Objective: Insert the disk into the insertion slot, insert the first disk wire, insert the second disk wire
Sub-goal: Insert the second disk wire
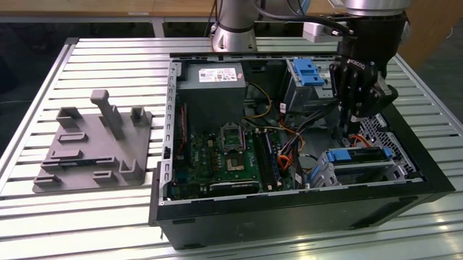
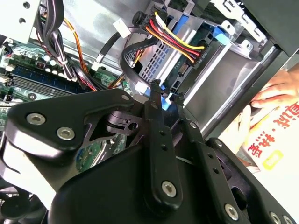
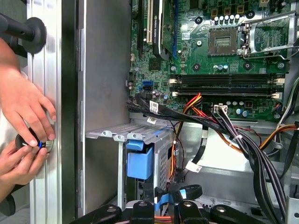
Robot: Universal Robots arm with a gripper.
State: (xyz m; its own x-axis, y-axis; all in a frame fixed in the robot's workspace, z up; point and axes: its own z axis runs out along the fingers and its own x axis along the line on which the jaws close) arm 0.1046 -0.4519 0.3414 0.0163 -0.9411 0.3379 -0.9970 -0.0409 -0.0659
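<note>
Slatted table (image 1: 108,49) bears open computer case (image 1: 289,214), gripper (image 2: 166,93) clenched on black blue-plugged wire (image 2: 126,63) near insertion slot (image 1: 369,173) at exterior view's near right, disk (image 1: 358,155) seated inside; likely best: square plug to disk port, press gently, avoid snagging neighbouring cables

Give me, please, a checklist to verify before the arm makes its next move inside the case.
1. The disk sits in the insertion slot: ok.
2. The hand is shut on the blue connector: ok.
3. The red-yellow wire is fully plugged at the disk: cannot tell.
4. The person's hands are away from the case: not ok, they rest beside it.
5. The black cable is clear of the hand: cannot tell.
</note>
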